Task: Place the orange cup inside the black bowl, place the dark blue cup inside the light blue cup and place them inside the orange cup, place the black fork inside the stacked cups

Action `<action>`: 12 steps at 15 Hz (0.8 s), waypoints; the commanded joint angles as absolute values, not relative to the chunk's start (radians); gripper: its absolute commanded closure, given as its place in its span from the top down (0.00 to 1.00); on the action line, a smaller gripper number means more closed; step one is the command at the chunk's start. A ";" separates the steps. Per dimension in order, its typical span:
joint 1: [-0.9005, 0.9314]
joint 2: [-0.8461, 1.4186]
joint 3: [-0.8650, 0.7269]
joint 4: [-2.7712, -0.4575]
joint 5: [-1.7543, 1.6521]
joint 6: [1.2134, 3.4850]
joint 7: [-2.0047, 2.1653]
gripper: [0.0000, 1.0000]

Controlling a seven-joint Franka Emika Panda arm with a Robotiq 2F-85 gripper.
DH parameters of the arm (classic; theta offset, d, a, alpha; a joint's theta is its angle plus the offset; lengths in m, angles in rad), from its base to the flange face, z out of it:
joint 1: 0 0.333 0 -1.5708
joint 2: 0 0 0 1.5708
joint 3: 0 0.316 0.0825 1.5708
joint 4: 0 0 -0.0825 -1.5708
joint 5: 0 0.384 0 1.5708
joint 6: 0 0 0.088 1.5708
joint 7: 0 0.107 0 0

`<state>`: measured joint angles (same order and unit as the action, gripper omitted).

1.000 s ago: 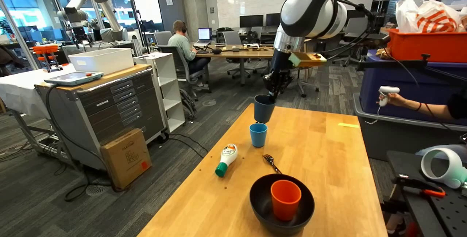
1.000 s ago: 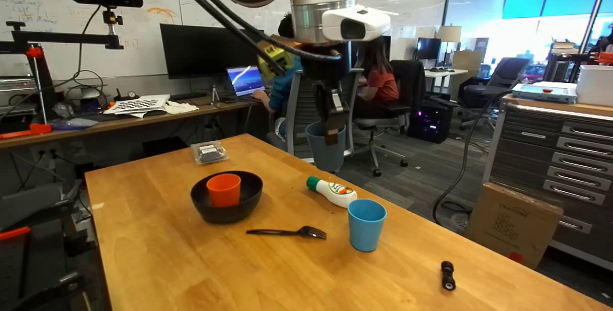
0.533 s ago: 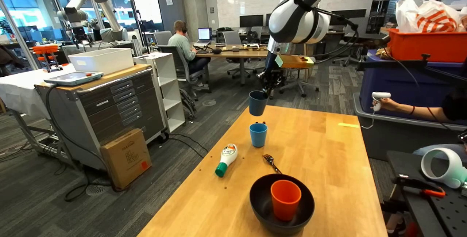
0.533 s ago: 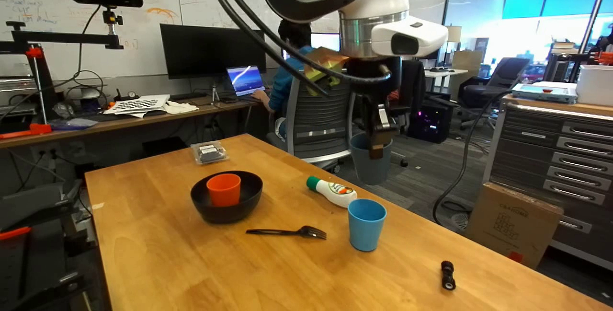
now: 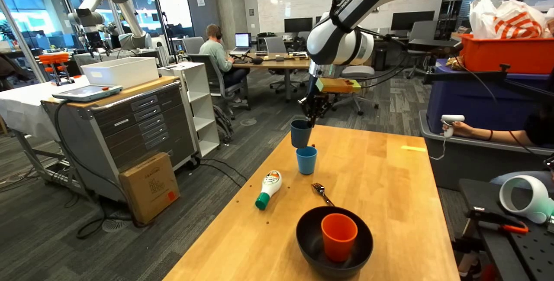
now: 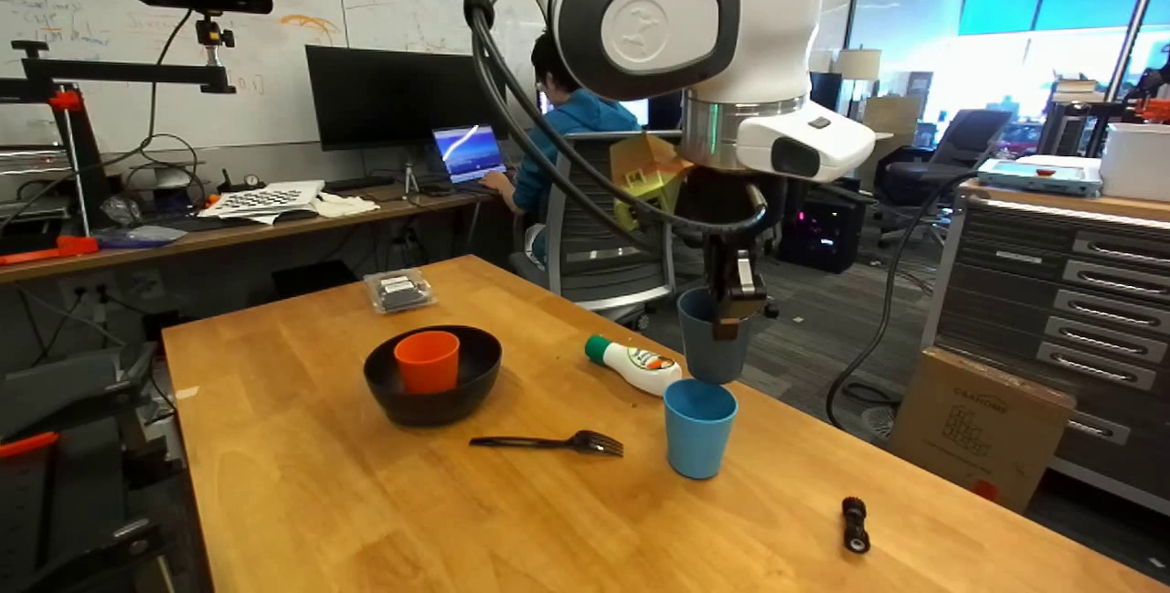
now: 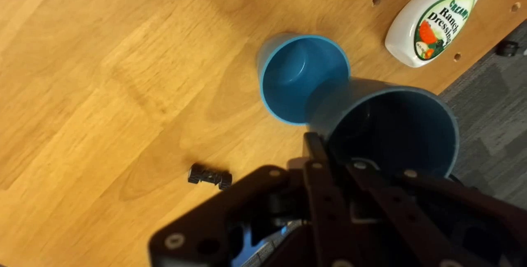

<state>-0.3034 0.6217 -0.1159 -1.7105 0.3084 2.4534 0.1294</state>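
Dark blue cup [image 6: 706, 360]: held mouth up, off the table [image 6: 366, 520], by the hand [image 6: 725, 326], which is clamped on the cup's wall at the rim.
Light blue cup [image 6: 696, 438]: upright on the table, below the hand and near it.
Orange cup [image 6: 427, 362]: inside the bowl [image 6: 430, 406], well apart from the hand.
Fork [image 6: 548, 443]: flat on the table, lower than the hand and farther from it than the light blue cup.

Step in hand: judged to be nesting the dark blue cup in the light blue cup. The orange-cup step appears complete; the fork step is not begun.

Next move: in the wrist view, the held cup's base overlaps only one edge of the light blue mouth; contact cannot be told. Shift the hand until base and mouth are in line. Lower vertically; release only when the cup is seated. Caution: lowering at this offset would likely catch the rim and tip the lower cup.
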 commanded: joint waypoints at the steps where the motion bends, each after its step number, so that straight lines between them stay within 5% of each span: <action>1: -0.315 0.670 -0.105 -1.633 0.329 2.392 0.143 0.01; 12: -0.305 0.701 -0.123 -1.636 0.303 2.329 0.150 0.01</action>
